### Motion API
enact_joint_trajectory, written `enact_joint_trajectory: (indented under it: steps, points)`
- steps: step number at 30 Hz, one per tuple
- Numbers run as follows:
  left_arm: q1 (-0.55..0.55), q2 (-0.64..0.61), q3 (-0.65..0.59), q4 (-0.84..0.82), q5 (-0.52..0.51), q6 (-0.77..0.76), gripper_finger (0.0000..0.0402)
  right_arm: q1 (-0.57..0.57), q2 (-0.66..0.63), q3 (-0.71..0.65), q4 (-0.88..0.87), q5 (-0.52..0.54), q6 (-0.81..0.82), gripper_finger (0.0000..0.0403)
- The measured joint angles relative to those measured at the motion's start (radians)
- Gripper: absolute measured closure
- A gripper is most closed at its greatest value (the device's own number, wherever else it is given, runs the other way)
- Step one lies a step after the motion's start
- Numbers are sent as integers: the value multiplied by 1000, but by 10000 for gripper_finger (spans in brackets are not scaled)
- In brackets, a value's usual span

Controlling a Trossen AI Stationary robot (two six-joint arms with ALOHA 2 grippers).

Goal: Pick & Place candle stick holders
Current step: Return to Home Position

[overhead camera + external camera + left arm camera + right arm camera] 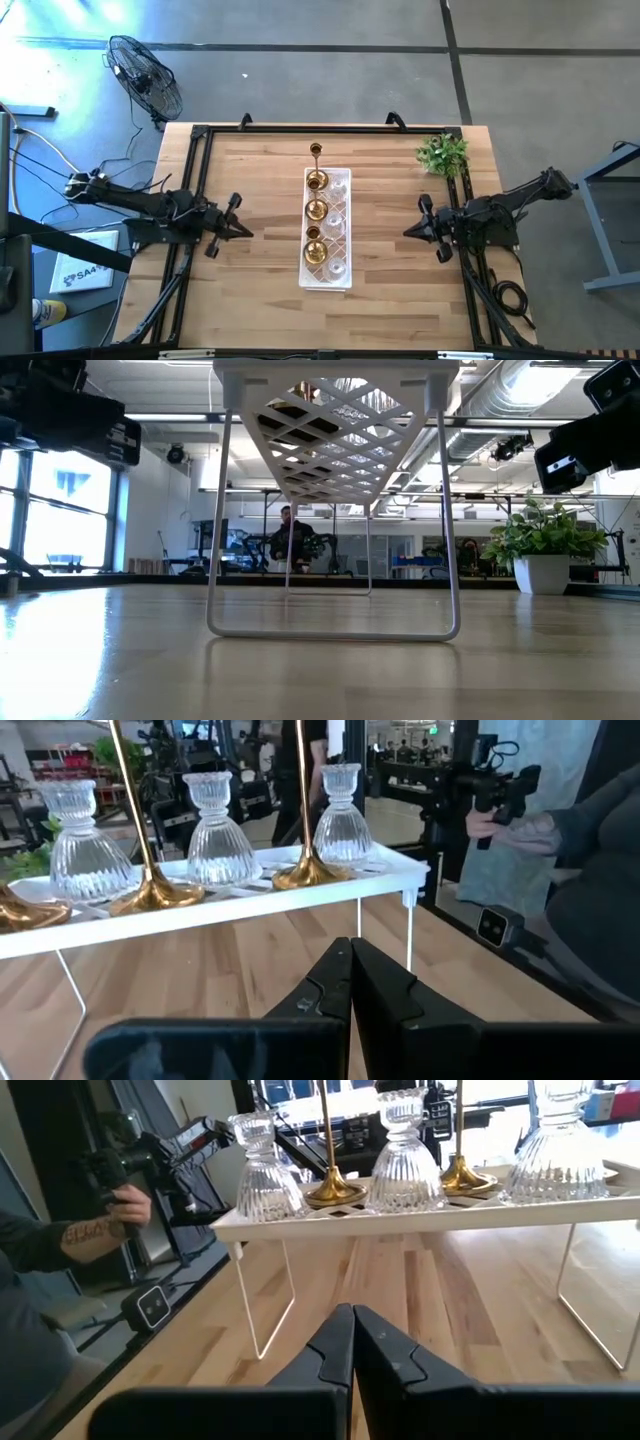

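Note:
A long white lattice tray (327, 232) stands on thin wire legs (335, 630) in the middle of the table. Three brass-gold candle stick holders (316, 211) stand on their round bases along the tray's left side, and three clear glass holders (336, 226) along its right. The far brass holder's thin stem (316, 152) reaches past the tray's far end. The left wrist view shows the brass bases (310, 875) in front of the glass holders (212, 830). My left gripper (245, 231) is shut and empty left of the tray. My right gripper (408, 231) is shut and empty right of it.
A small green plant (443, 153) in a white pot stands at the table's far right corner. A person holding a dark device (500, 795) stands beyond the table's near end, and also shows in the right wrist view (115, 1190). Bare wood lies between each gripper and the tray.

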Motion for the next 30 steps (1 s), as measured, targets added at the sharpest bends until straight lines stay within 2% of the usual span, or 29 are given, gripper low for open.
enact_joint_trajectory:
  steps: [5,9,13,23,30]
  points:
    - [0,-44,-2,-11,-31,9,401,0,0,0,-2,19,-10,403]
    - [0,-72,-3,-61,-162,19,401,0,0,0,-2,54,-55,403]
    - [0,-90,-3,-119,-284,13,401,0,0,0,10,157,-119,403]
    - [0,-105,-5,-242,-314,-150,401,0,0,0,10,196,-156,403]
    - [0,-106,-5,-234,-379,-106,401,0,0,0,13,205,-190,403]
